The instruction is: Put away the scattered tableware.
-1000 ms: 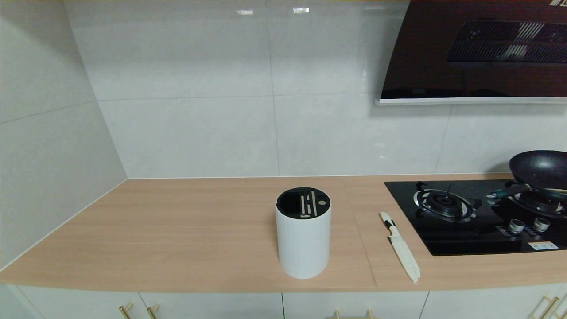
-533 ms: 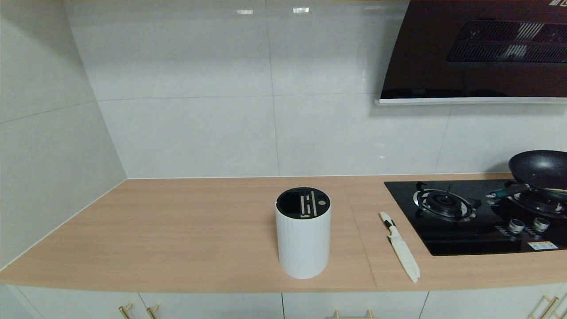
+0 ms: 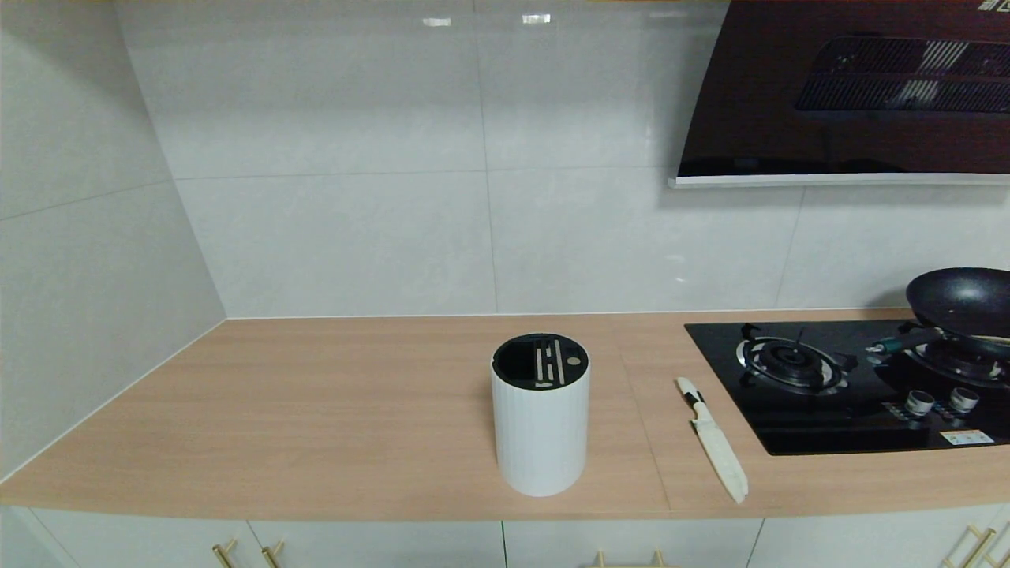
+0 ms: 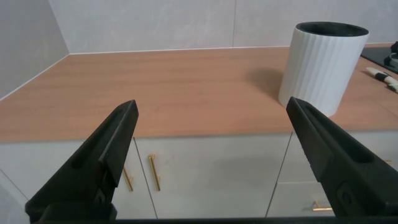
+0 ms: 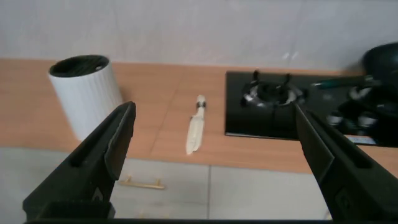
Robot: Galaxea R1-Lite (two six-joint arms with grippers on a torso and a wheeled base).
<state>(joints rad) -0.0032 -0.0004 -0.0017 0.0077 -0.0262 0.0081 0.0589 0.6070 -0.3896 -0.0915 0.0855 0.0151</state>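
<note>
The left gripper (image 4: pixel 211 106) hangs in front of the cabinet doors, left of the white ribbed knife holder (image 3: pixel 540 426) and nearer the robot than it, its fingers spread wide with nothing between them. The holder stands upright on the wooden countertop (image 3: pixel 316 410), close to the front edge, its black slotted top facing up. Right of the holder, well apart from it, a pale-bladed knife (image 3: pixel 712 438) lies flat on the counter, handle pointing toward the wall. The right gripper (image 5: pixel 212 112) hovers right of the holder, short of the counter edge, jaws wide apart and holding nothing. Farther right of the holder sits a black gas hob (image 3: pixel 828 394) with a dark frying pan (image 3: pixel 959 300) on its far burner.
</note>
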